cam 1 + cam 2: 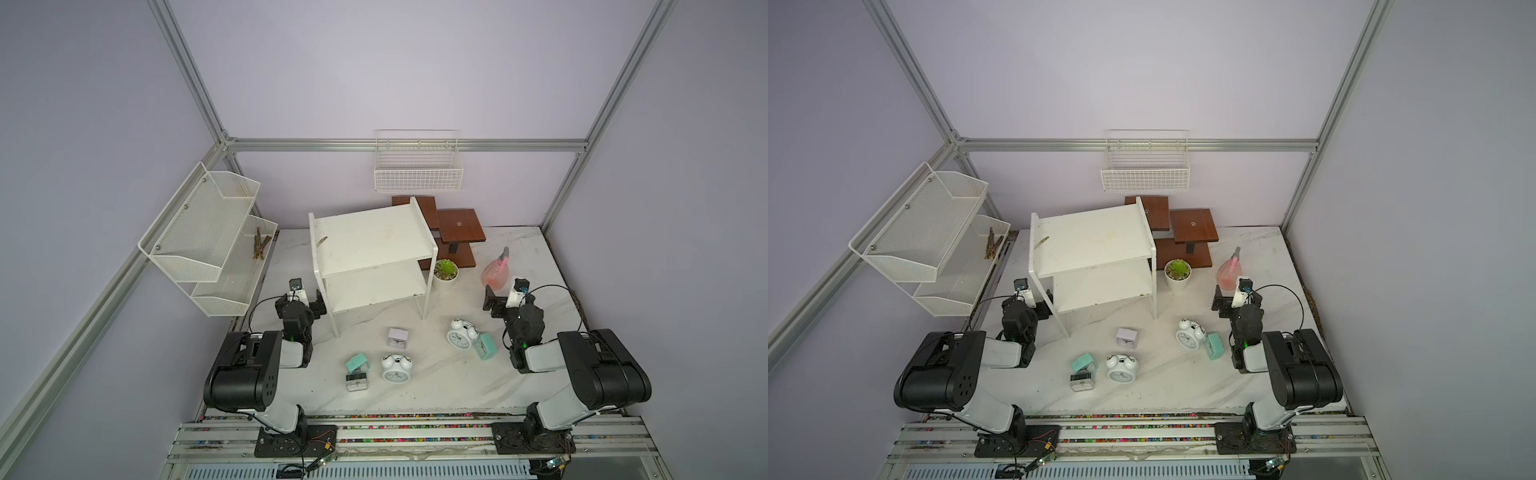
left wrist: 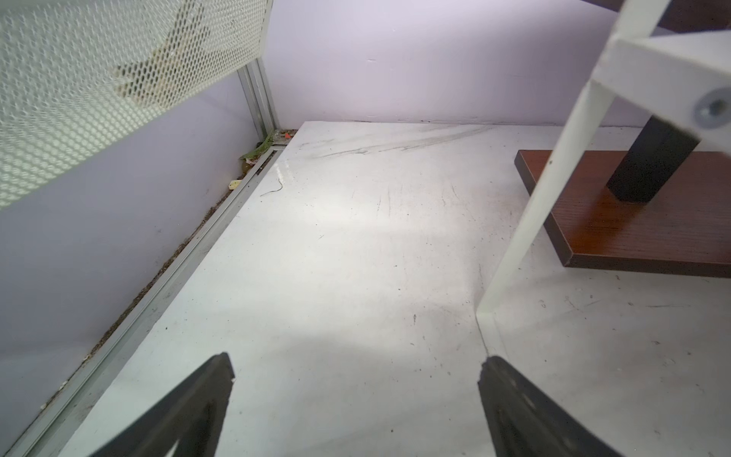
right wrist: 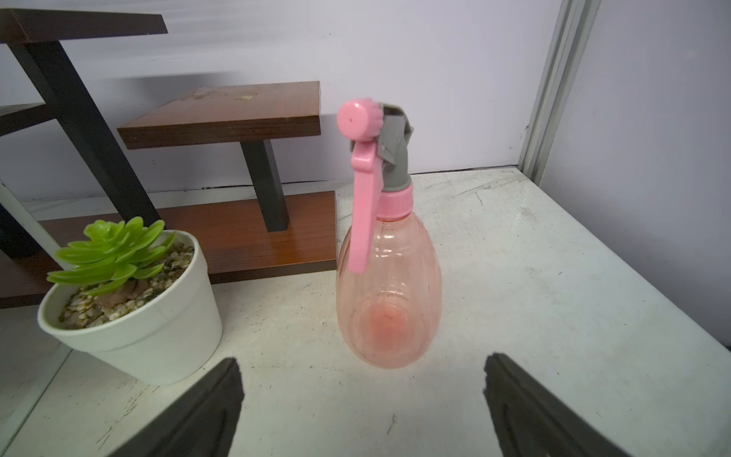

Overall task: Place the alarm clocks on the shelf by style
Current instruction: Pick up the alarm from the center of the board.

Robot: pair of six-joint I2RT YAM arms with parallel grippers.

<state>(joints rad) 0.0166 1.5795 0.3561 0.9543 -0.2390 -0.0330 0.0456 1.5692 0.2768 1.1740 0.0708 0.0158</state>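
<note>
Left gripper: jaws spread wide, nothing between them, bare table ahead.
Right gripper: jaws spread wide as well, gripping nothing.
Shelf: just beside the left gripper, on its inner side; thin leg planted close ahead of one left fingertip; well apart from the right gripper.
Twin-bell clock: on the table behind the right fingers, beside that arm, face showing in both top views.
Mint clock: just beside that twin-bell, closer still to the right arm; touching or not, cannot tell.
White clock: in front of the shelf, between the two grippers and behind both sets of tips.
Second twin-bell clock: further back from the fingers, about midway between the arms.
Second mint clock: near it, on the left gripper's side, tilted.
Grey clock: just behind the second mint clock, farthest back from either pair of fingers.
Bottle: pink, upright, just ahead of the right fingertips, in line with the gap.
Pot: white, holding a green succulent, ahead of the right gripper on the shelf side; near the bottle, not touching.
Stand: brown, stepped, beyond pot and bottle.
Rack: white mesh, above and outward of the left fingers.
</note>
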